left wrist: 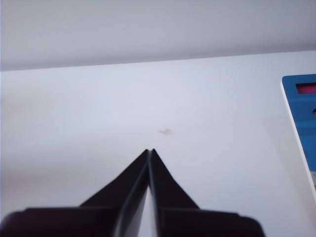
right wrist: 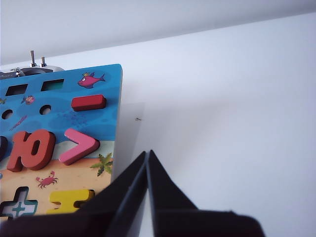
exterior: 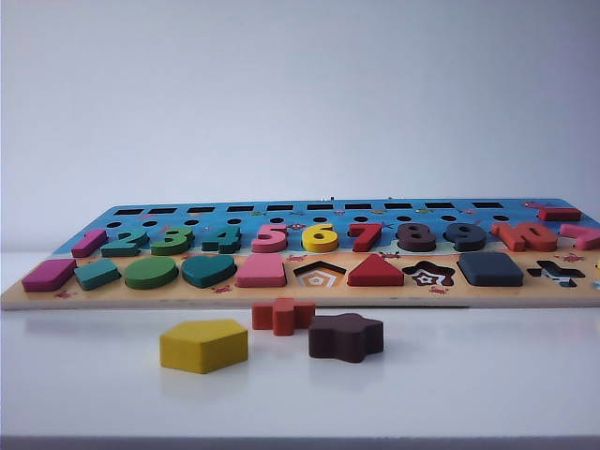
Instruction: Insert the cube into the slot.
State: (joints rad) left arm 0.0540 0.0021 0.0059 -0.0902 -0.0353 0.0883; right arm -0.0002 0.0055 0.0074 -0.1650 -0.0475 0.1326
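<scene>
The cube [exterior: 489, 269] already sits in the board's [exterior: 281, 298] front row, between the star cut-out [exterior: 429, 274] and the cross cut-out [exterior: 555, 273]; its slot is hidden beneath it. Loose on the tabletop [exterior: 94, 375] before the board lie a yellow pentagon [exterior: 203, 345], an orange cross [exterior: 282, 315] and a brown star [exterior: 345, 337]. The left pincer [left wrist: 150, 151] hangs closed and empty over bare tabletop; the right pincer [right wrist: 147, 153] hangs closed and empty just off the board's edge.

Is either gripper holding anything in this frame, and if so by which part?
Nothing is held. The left gripper and right gripper are both shut on nothing, over bare table beside the puzzle board.
</scene>
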